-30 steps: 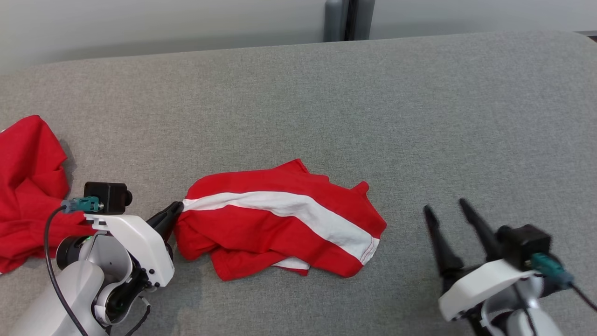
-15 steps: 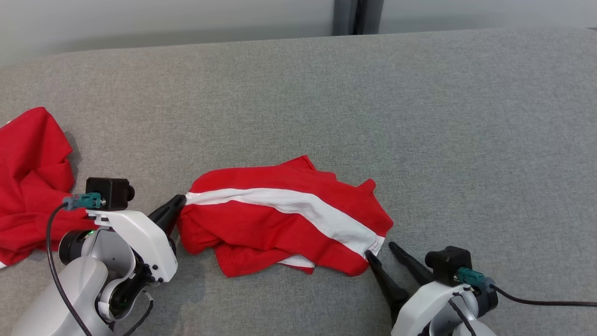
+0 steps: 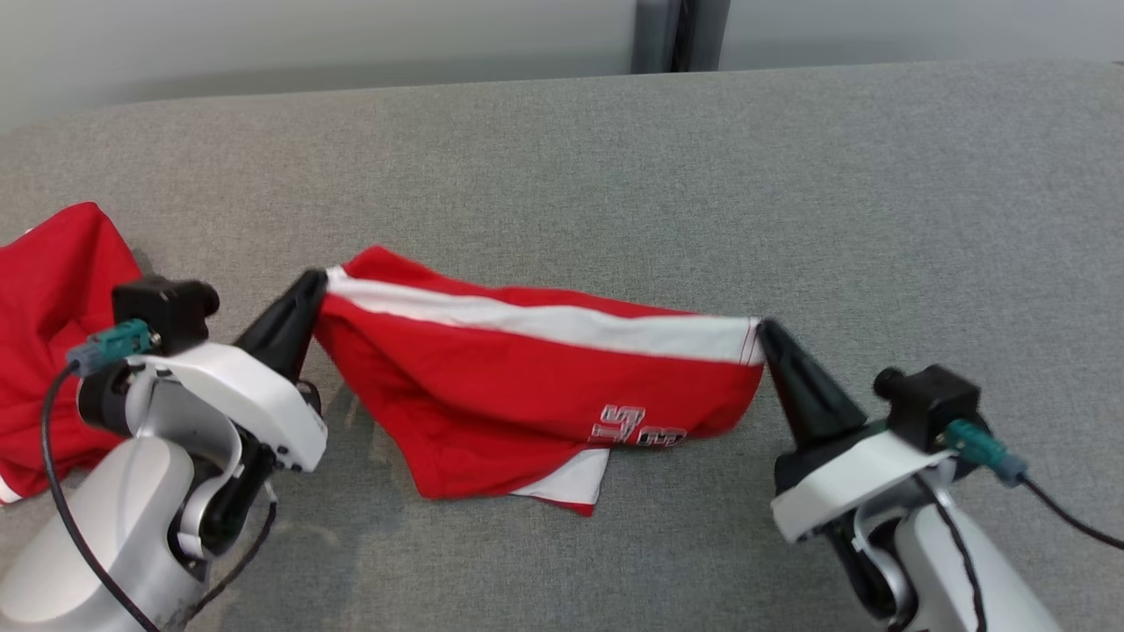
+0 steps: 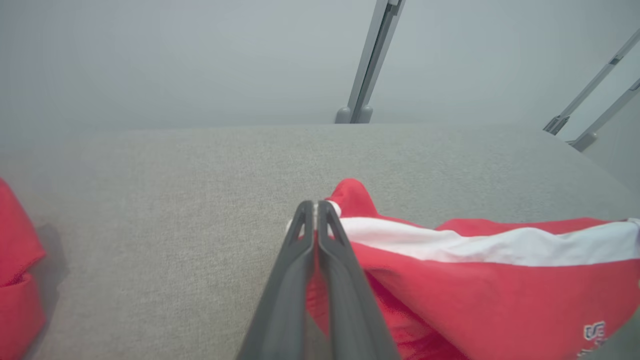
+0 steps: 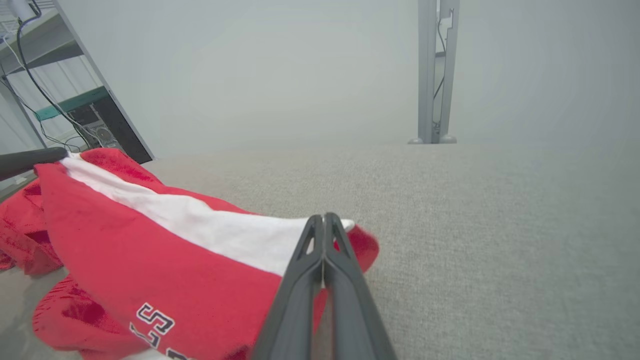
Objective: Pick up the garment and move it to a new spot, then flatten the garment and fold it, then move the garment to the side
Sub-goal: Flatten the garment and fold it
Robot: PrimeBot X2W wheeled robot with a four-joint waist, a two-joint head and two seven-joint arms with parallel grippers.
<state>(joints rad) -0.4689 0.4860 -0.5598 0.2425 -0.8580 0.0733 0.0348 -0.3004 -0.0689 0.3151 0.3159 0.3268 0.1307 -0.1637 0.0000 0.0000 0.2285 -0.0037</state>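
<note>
A red garment (image 3: 527, 386) with a white stripe and pale lettering hangs stretched between my two grippers above the grey surface (image 3: 615, 175). My left gripper (image 3: 313, 283) is shut on its left corner, seen close in the left wrist view as the left gripper (image 4: 315, 206) pinching the garment (image 4: 475, 280). My right gripper (image 3: 762, 329) is shut on the right corner at the white stripe's end. In the right wrist view the right gripper (image 5: 324, 219) clamps the garment (image 5: 150, 250). The garment's lower part sags down to the surface.
A second red cloth (image 3: 53, 325) lies bunched at the far left of the surface, behind my left arm. A grey post (image 3: 676, 35) stands beyond the back edge. A shelf with cables (image 5: 45, 105) stands off to the side in the right wrist view.
My right gripper has swung in and shut on the garment's right corner. Both grippers have lifted and spread it, so it hangs between them with its lettering showing.
</note>
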